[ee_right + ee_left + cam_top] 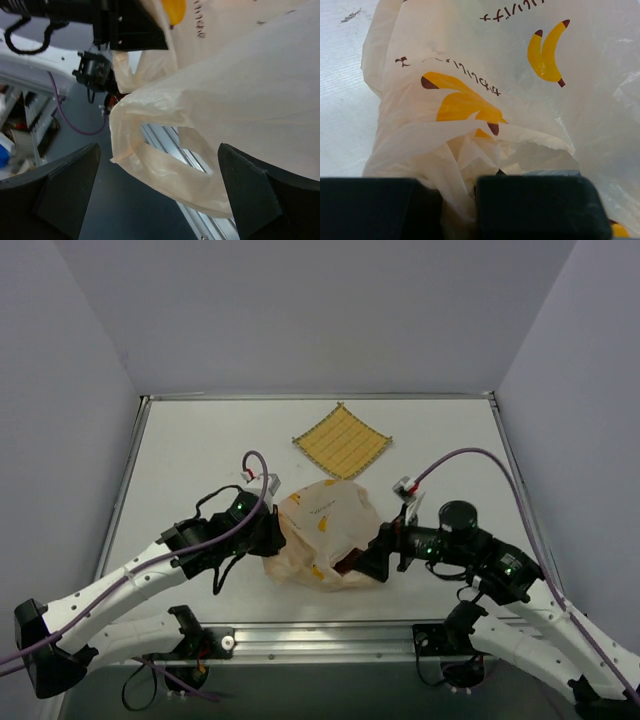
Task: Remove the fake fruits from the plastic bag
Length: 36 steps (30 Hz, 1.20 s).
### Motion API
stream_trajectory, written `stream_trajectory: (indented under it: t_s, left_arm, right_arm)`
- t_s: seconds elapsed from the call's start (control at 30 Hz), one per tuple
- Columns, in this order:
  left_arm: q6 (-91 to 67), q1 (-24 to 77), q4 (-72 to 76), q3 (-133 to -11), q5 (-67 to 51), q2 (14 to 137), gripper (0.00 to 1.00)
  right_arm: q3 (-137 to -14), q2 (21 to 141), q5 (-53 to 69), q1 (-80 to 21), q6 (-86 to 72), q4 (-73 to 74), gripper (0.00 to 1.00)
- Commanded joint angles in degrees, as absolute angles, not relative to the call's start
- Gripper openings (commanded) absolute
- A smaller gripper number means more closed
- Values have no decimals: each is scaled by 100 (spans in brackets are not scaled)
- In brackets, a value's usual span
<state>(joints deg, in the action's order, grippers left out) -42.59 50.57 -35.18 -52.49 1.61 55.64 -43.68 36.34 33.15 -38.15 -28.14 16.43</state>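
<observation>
A cream plastic bag (322, 535) with printed yellow bananas lies bunched near the table's front edge, between my two arms. My left gripper (272, 538) is shut on a fold of the bag (455, 165) at its left side; plastic is pinched between the black fingers (535, 205). My right gripper (372, 562) is at the bag's right front corner, jaws wide open, with a bag handle loop (170, 165) hanging between the fingers (250, 195), not gripped. A dark red patch (345, 565) shows at the bag's front edge. The other fake fruits are hidden.
A yellow woven mat (342, 440) lies flat at the back centre of the white table (200, 470). The aluminium rail (320, 635) runs along the front edge. Grey walls close in the sides and back.
</observation>
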Motion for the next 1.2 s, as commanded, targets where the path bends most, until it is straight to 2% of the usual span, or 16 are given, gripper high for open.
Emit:
stream_trajectory:
  t_s: [0.0,0.1,0.27,0.43,0.5,0.53,0.57,0.6,0.63,0.67,0.73,0.83,1.0,1.17]
  left_arm:
    - [-4166,5080,-3156,-5361,343,5634,2]
    - [-4105,5071,-3138,-5370,474,5581,2]
    - [-3990,4992,-3085,-5265,536,5467,2]
    - [-3981,4957,-3032,-5063,563,5388,2]
    - [-3981,4931,-2954,-4975,562,5370,2]
    - [-3973,4922,-2927,-4957,562,5405,2]
    - [-3973,4913,-2892,-4940,554,5423,2]
    - [-3964,4904,-2883,-4939,554,5449,2]
    - [-3964,4904,-2865,-4931,554,5475,2]
    - [-3964,4896,-2848,-4922,554,5493,2]
    - [-3955,4887,-2821,-4904,580,5511,2]
    - [-3902,4887,-2830,-4852,746,5528,2]
    - [-3885,4887,-2664,-4755,896,5730,2]
    - [-3946,4887,-1989,-4492,922,6064,2]
  right_arm:
    - [-4393,4357,1443,-5628,-3112,678,100]
    - [-4745,5201,-145,-7254,-2813,756,100]
    - [-5220,6081,-1483,-7418,-2619,878,100]
    - [-5422,6047,-2661,-7409,-2803,1168,98]
    - [-5432,6029,-2944,-7409,-2821,1222,78]
    - [-5423,6038,-3023,-7400,-2847,1230,61]
    - [-5414,6073,-3128,-7374,-2865,1222,31]
    - [-5414,6091,-3138,-7348,-2874,1230,23]
    - [-5414,6134,-3120,-7261,-2874,1230,7]
    - [-5414,6135,-3190,-7225,-2874,1230,0]
    - [-5397,6082,-3322,-7094,-2857,1230,0]
    - [-5283,6003,-3244,-6287,-2673,1056,0]
    - [-4713,6527,-2166,-4309,-2382,-130,0]
    - [-4123,7487,-1951,-3859,-2320,-1518,0]
